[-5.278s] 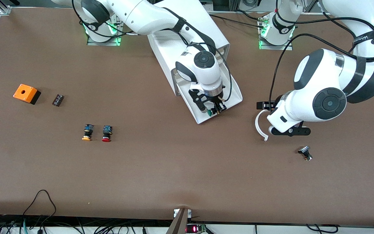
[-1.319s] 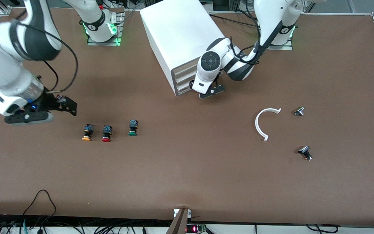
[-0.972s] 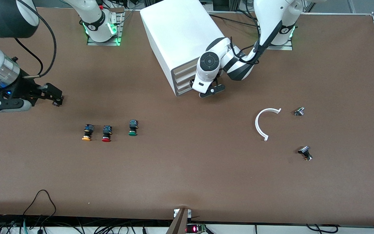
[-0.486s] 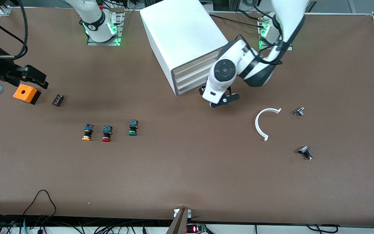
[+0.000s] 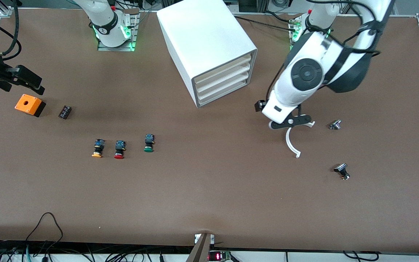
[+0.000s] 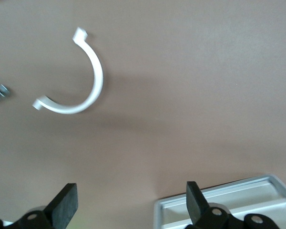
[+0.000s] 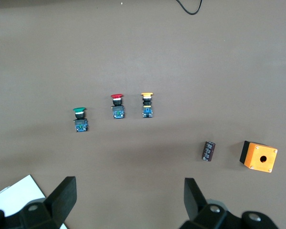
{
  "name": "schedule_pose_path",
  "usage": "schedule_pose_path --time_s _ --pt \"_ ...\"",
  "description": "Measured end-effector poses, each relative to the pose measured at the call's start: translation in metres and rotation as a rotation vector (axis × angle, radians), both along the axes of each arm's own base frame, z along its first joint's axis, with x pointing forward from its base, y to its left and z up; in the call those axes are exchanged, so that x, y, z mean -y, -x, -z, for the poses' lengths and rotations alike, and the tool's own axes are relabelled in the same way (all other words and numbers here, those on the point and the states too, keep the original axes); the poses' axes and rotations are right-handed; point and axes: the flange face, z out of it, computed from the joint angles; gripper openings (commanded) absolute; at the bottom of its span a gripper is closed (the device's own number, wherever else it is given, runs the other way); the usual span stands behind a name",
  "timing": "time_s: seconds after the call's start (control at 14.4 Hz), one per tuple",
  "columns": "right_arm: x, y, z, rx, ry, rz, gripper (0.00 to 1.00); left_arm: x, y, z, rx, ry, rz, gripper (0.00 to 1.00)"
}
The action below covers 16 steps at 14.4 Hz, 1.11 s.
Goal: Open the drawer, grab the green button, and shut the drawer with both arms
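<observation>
The white cabinet (image 5: pixel 202 36) stands at the robots' side of the table, mid-table, with all its drawers (image 5: pixel 222 82) pushed in. The green-capped button (image 5: pixel 148 143) lies on the table nearer the front camera, beside the red-capped button (image 5: pixel 119 149) and the orange-capped button (image 5: pixel 97 148); it also shows in the right wrist view (image 7: pixel 79 119). My left gripper (image 5: pixel 286 123) is open and empty over a white curved piece (image 5: pixel 290 143), clear of the cabinet. My right gripper (image 5: pixel 31 82) is open and empty above the orange box (image 5: pixel 29 104) at the right arm's end.
A small black component (image 5: pixel 64 111) lies beside the orange box. Two small metal-and-black parts (image 5: pixel 335 124) (image 5: pixel 342 171) lie toward the left arm's end. The left wrist view shows the curved piece (image 6: pixel 81 81) and a cabinet corner (image 6: pixel 229 205).
The left gripper has pulled away from the shut drawer front and swung toward the left arm's end, over the curved piece. The right gripper has risen and drifted to its table end.
</observation>
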Motion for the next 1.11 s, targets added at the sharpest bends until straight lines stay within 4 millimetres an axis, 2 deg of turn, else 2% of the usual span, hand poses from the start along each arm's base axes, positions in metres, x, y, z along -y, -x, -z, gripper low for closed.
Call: schedule_pose_path --time_s 0.14,0.35,0.49,0.62,0.83,0.97,1.11 --pt "0.001 0.001 -0.002 0.0 0.001 0.005 1.0 -0.034 -0.014 -0.029 0.037 0.017 0.087 1.0" --pt "0.012 0.001 0.002 -0.01 0.004 0.026 1.0 -0.104 -0.028 -0.067 0.094 0.029 0.172 1.0" --pt "0.018 0.002 0.008 -0.015 0.006 0.037 1.0 -0.157 -0.032 -0.092 0.129 0.027 0.252 1.0" --pt "0.02 0.003 0.016 -0.015 0.007 0.04 1.0 -0.2 -0.029 -0.116 0.159 0.018 0.302 1.0" --pt "0.018 0.009 0.015 -0.012 0.009 0.037 1.0 -0.24 -0.015 -0.143 0.189 0.032 0.254 1.0" --pt "0.017 0.012 0.011 -0.006 0.009 0.031 1.0 -0.267 -0.007 -0.149 0.203 0.081 0.195 1.0" --pt "0.017 0.013 0.01 -0.003 0.01 0.026 1.0 -0.275 -0.006 -0.149 0.206 0.093 0.18 1.0"
